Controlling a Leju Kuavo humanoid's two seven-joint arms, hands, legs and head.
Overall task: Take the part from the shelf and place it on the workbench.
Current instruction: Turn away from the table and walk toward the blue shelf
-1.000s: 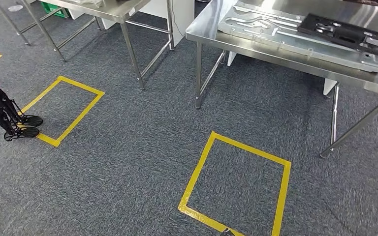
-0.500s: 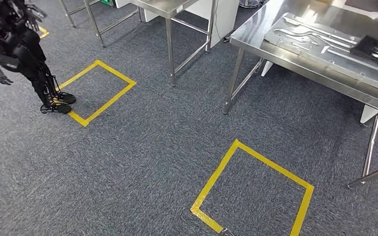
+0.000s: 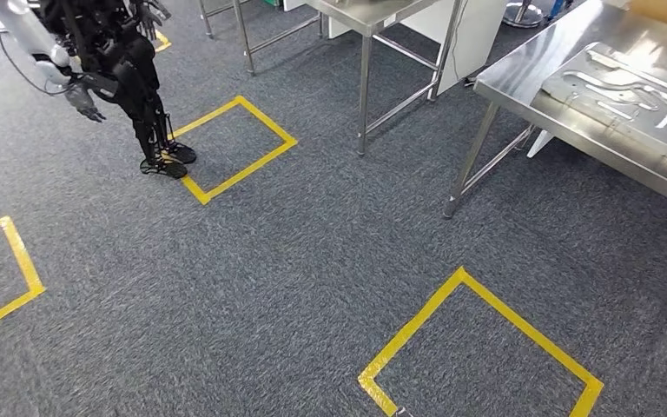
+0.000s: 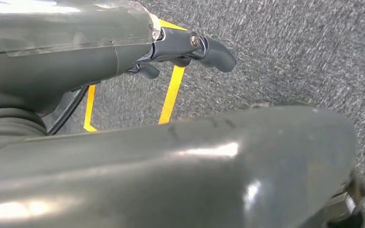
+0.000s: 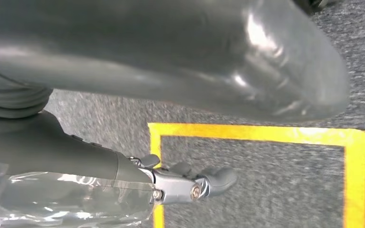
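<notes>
The steel workbench (image 3: 521, 78) stands at the right of the head view, with a flat metal panel with cut-out shapes (image 3: 625, 95) lying on it. My left hand (image 4: 180, 45) hangs over grey carpet and yellow tape in the left wrist view, fingers loosely apart, with nothing in it. In the right wrist view my right hand (image 5: 185, 183) hangs the same way beside a yellow tape corner and holds nothing.
A yellow tape square (image 3: 412, 326) marks the carpet just ahead of me. Another black humanoid robot (image 3: 113, 61) stands at the far left beside a second tape square (image 3: 247, 170). A further steel table (image 3: 373, 13) stands at the back, and a third tape mark (image 3: 22, 256) lies at the left.
The camera has turned left: the workbench and tape squares have slid to the right of the picture. The other robot has come further into view at the top left.
</notes>
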